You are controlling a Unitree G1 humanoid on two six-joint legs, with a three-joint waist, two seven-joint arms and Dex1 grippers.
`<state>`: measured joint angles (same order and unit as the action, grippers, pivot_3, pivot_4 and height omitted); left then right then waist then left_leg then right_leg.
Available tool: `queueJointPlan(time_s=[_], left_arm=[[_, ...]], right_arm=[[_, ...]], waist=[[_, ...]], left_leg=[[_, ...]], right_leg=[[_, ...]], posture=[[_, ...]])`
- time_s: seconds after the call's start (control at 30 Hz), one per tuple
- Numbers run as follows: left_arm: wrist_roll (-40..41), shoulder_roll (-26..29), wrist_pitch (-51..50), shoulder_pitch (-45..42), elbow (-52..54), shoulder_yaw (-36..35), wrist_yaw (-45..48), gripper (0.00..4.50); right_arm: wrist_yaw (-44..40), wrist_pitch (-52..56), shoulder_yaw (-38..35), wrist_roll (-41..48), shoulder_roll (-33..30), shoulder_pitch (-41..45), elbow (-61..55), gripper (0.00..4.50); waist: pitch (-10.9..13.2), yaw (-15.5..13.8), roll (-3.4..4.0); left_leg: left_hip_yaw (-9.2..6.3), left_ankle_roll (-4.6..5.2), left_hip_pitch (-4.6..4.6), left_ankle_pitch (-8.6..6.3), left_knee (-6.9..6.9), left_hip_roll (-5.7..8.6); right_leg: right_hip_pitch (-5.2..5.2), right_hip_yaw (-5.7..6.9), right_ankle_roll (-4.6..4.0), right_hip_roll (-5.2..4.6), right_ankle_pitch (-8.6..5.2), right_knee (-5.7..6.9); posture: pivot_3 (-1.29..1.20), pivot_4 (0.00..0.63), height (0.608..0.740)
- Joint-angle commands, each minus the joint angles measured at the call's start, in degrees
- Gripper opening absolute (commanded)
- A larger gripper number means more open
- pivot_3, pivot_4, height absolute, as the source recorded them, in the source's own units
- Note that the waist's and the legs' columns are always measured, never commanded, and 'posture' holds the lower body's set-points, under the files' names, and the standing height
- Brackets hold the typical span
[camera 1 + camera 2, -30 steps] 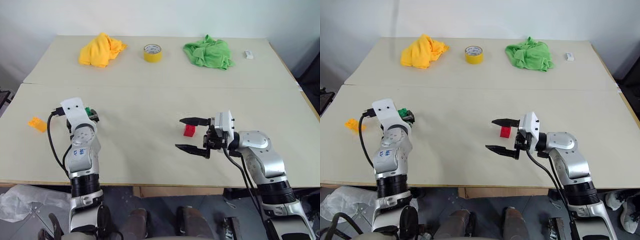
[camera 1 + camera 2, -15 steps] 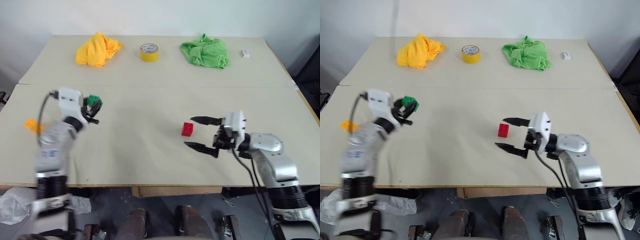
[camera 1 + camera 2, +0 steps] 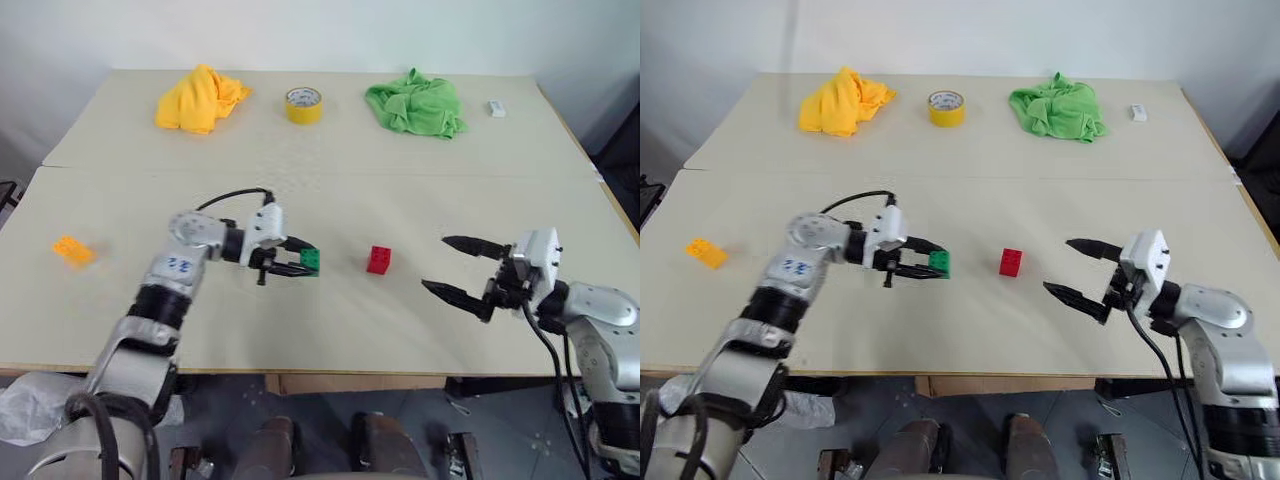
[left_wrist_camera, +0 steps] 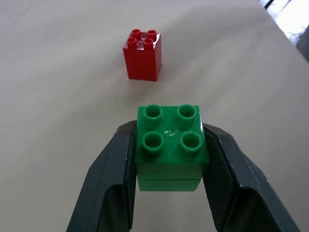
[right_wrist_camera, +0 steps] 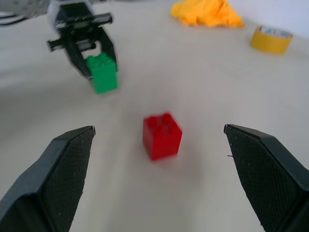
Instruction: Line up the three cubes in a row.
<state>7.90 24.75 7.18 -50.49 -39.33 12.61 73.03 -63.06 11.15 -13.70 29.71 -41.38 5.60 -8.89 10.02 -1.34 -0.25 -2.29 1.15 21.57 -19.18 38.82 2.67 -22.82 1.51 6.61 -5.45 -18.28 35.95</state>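
- The left claw (image 3: 300, 263) is pinching the green cube (image 4: 169, 145), one black finger pressed flat against each side; the studs face up.
- The green cube sits near the middle of the table (image 3: 330, 190), to the left of the red cube (image 3: 379, 259) and apart from it. Whether its base touches the table or hangs just above it is hard to judge from these views.
- The red cube stands upright on the table, studs up, between the two claws and touched by neither.
- The right claw (image 3: 458, 270) is spread wide with nothing in it, held level and pointing toward the red cube from that cube's right side, with a clear gap of bare table between them.
- The orange-yellow cube (image 3: 73, 249) lies by itself near the table's left edge, well apart from the other two cubes.
- Along the far side of the table, from left to right, lie a crumpled yellow cloth (image 3: 200, 97), a yellow tape roll (image 3: 304, 103) and a crumpled green cloth (image 3: 416, 103).
- A small white object (image 3: 496, 108) rests near the far right corner; what it is cannot be told.
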Motion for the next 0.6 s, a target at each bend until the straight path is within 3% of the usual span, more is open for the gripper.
queueJointPlan(time_s=[0.03, 0.33, 0.57, 0.6], left_arm=[[-2.36, -1.55, 6.86, -4.38, -7.73, -0.36, -0.39, 1.49], [-5.69, -4.02, 13.42, -9.05, -21.11, -1.27, -0.2, 1.49], [-7.27, -5.52, 12.73, -11.15, -27.02, -2.19, -0.11, 1.49], [-7.66, -5.46, 13.09, -11.19, -27.28, -2.05, 0.09, 1.84]], right_arm=[[-0.68, -1.53, -2.39, 0.09, -1.53, -3.64, -3.6, 4.5], [3.4, -1.95, -2.44, -0.16, -0.02, -7.51, -7.66, 4.5], [4.99, -1.09, -1.57, 0.36, 0.45, -7.62, -9.21, 4.5], [5.01, -1.12, -1.29, 0.31, 0.47, -7.58, -9.37, 4.5]], waist=[[0.01, 0.06, -0.02], [0.02, -0.12, -0.04], [0.03, -0.22, -0.05], [0.03, -0.22, -0.05]], left_leg=[[0.04, 0.0, 0.0, 0.0, 0.02, -0.01], [0.17, 0.07, -0.02, -0.02, 0.19, 0.02], [0.14, 0.13, -0.01, -0.01, 0.25, 0.1], [0.14, 0.13, -0.01, -0.01, 0.25, 0.09]], right_leg=[[0.0, 0.03, 0.0, 0.02, 0.0, 0.0], [0.0, 0.07, 0.12, 0.0, 0.06, 0.06], [0.04, 0.08, 0.17, -0.04, 0.09, 0.06], [0.04, 0.08, 0.17, -0.03, 0.09, 0.08]], posture=[[0.0, 0.15, 0.74], [0.0, 0.15, 0.74], [0.0, 0.15, 0.74], [0.0, 0.15, 0.74]])
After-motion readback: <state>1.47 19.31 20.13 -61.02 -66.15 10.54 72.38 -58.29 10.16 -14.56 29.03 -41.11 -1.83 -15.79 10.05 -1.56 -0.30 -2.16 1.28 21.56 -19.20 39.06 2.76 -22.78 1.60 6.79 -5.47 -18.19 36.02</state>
